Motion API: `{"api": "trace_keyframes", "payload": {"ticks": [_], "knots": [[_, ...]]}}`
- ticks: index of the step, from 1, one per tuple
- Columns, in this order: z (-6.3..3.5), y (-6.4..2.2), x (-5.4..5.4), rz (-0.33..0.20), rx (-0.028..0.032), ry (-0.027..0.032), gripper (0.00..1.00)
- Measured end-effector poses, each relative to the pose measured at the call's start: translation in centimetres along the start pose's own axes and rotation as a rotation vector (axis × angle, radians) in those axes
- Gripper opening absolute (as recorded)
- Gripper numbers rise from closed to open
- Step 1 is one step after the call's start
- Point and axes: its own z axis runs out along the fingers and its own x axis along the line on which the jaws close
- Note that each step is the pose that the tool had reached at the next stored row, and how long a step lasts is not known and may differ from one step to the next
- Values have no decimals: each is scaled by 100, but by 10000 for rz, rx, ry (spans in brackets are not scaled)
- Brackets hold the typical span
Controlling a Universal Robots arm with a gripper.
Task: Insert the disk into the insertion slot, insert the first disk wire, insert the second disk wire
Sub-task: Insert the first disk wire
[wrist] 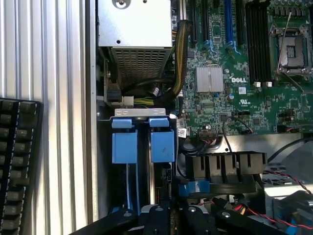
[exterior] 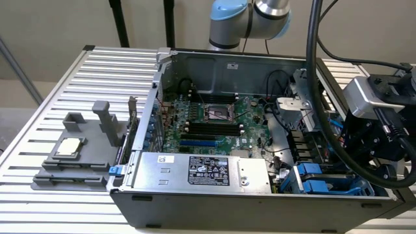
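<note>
The insertion slot (wrist: 142, 161) is a bay of the blue drive cage (exterior: 318, 180) at the case's front corner, on the exterior view's right. Two blue plastic tabs (wrist: 124, 142) (wrist: 162, 142) stand side by side in the cage. A thin silver edge runs below the second tab; I cannot tell whether it is the disk. A thin blue plastic arm of the cage runs down from the first tab toward my gripper (wrist: 164, 214). The gripper hovers at the cage's end, its black fingers shut, and nothing shows clearly between them. The arm's black wrist head (exterior: 373, 139) hangs above that corner.
A silver box with a black label (exterior: 208, 170) fills the case front beside the cage. The green motherboard (wrist: 244, 63) and a row of black connectors (wrist: 225, 166) lie close by. Red and black wires (wrist: 279, 178) cross near the gripper. A keyboard (wrist: 19, 161) and a grey fixture (exterior: 71, 156) sit on the slatted table.
</note>
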Motion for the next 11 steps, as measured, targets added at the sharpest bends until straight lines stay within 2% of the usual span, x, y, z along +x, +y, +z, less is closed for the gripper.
{"api": "trace_keyframes", "payload": {"ticks": [11], "knots": [[35, -2, 4, 29, 10, 115, 16]]}}
